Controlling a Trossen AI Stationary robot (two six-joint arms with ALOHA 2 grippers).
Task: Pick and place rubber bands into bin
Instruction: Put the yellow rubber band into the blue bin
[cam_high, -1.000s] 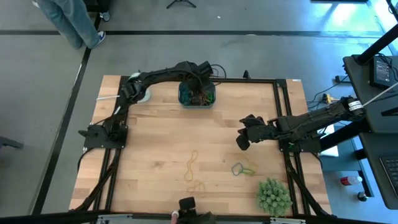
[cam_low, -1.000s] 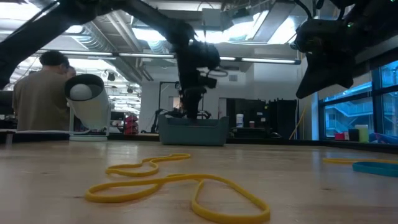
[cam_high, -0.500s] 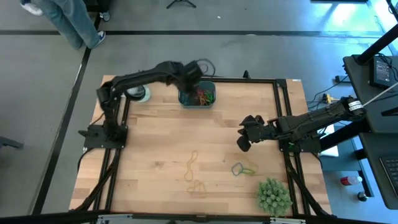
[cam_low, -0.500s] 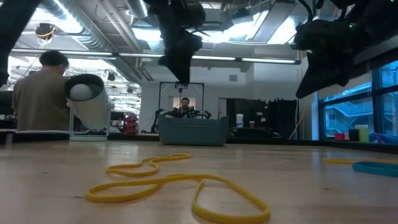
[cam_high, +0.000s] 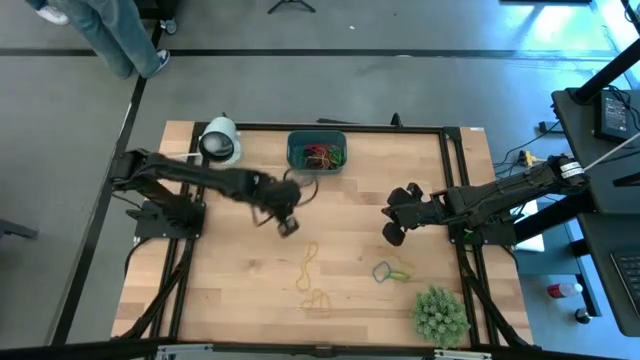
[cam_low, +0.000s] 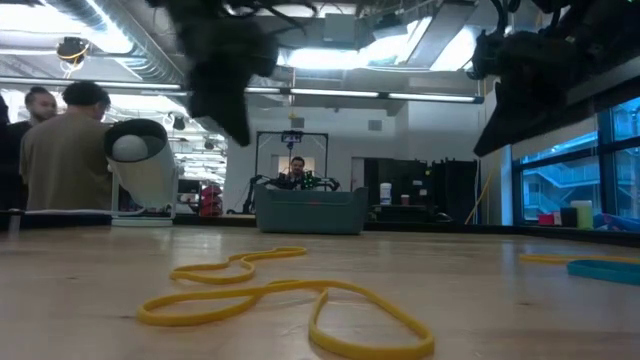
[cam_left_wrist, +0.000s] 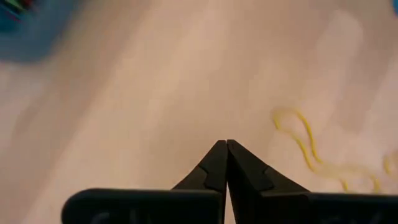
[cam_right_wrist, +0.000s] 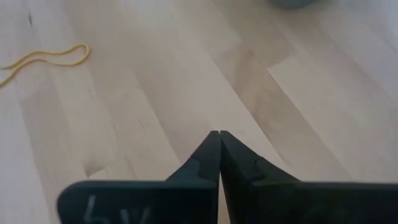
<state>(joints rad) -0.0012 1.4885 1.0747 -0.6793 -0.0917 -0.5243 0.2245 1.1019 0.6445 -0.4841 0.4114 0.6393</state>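
The teal bin (cam_high: 316, 153) stands at the table's far edge with several red, orange and green rubber bands (cam_high: 322, 155) in it. Two yellow rubber bands (cam_high: 309, 262) (cam_high: 318, 298) lie flat on the wood toward the near edge. A blue and a green one (cam_high: 392, 271) lie to their right. My left gripper (cam_high: 288, 228) hovers shut and empty above the table's middle, between the bin and the yellow bands (cam_left_wrist: 305, 146). My right gripper (cam_high: 391, 234) hangs shut and empty right of centre, above bare wood (cam_right_wrist: 215, 135).
A white lamp (cam_high: 220, 140) stands at the far left, left of the bin. A bushy green plant (cam_high: 440, 315) sits at the near right corner. Black frame rails (cam_high: 452, 190) run along the table's sides. People (cam_low: 60, 150) stand beyond the far edge.
My left gripper has risen out of the bin and swung toward the near edge, to a place above the table's middle. The bands in the bin, hidden under it before, now show. My right arm has kept still.
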